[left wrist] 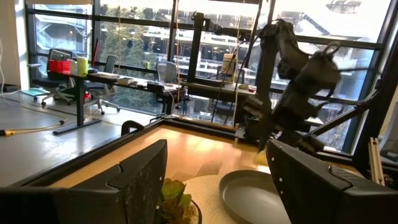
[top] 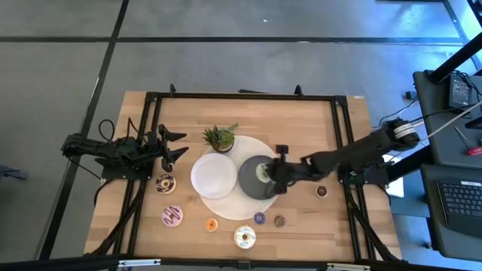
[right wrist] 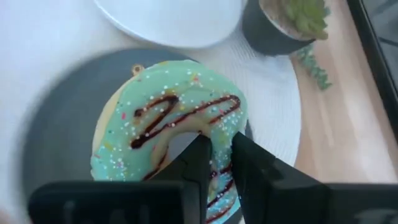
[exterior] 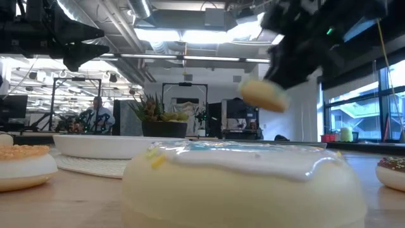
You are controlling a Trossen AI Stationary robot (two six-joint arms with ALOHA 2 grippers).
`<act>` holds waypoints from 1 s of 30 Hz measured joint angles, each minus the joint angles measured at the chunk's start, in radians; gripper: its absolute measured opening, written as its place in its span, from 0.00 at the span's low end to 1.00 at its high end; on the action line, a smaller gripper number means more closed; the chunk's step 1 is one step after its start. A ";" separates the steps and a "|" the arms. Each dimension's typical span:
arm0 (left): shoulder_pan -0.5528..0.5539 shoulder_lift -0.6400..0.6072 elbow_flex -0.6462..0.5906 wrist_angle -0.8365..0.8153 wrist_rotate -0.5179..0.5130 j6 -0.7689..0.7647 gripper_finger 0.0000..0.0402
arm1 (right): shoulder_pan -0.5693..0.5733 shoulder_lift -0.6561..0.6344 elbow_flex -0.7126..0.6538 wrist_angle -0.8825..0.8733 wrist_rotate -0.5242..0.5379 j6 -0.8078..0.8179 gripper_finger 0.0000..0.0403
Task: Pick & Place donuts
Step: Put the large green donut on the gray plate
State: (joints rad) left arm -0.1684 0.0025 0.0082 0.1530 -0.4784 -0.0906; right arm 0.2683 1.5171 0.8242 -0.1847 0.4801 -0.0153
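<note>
A green-iced donut [right wrist: 163, 112] with chocolate drizzle hangs over the dark grey plate [top: 250, 183], and my right gripper [top: 269, 178] is shut on it. In the low view the donut [exterior: 262, 94] shows its pale underside, clear of the table. My left gripper [top: 178, 145] waits open at the table's left, touching nothing. Several more donuts lie flat on the wood near the front edge: pink [top: 172, 216], orange [top: 211, 223], white [top: 244, 237], purple [top: 259, 218] and brown [top: 279, 221]. A chocolate-sprinkled one lies farther back at the left. Another brown one [top: 321, 191] lies at the right. My right gripper pinches the donut's ring [right wrist: 219, 169] between its two fingers, one finger [right wrist: 198, 163] in the hole and the other [right wrist: 252, 168] at the outer rim. The fingers slant down from the table's right. The donut is lifted clear above the dark plate and hangs tilted.
A white plate [top: 213, 175] sits beside the dark plate on a round pale mat [top: 226, 203]. A small potted plant [top: 219, 138] stands just behind them. A black frame [top: 241, 95] runs round the table's edges. Bare wood lies at the far side.
</note>
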 joint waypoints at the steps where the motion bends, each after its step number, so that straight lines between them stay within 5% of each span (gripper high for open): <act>1: 0.000 0.000 0.000 0.000 0.000 0.000 0.67 | -0.016 0.027 0.000 0.019 0.001 -0.010 0.16; 11: 0.000 0.000 0.000 -0.007 -0.001 0.000 0.67 | -0.124 0.195 0.000 0.070 0.000 -0.015 0.16; 24: 0.000 0.000 0.000 -0.024 -0.002 0.000 0.67 | -0.125 0.194 0.000 0.067 -0.037 -0.021 0.16; 30: 0.000 0.000 0.000 -0.024 -0.002 0.000 0.67 | -0.125 0.194 0.000 0.063 -0.082 -0.027 0.26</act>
State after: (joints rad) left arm -0.1684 0.0025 0.0084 0.1291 -0.4808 -0.0906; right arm 0.1436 1.7111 0.8246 -0.1215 0.3982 -0.0422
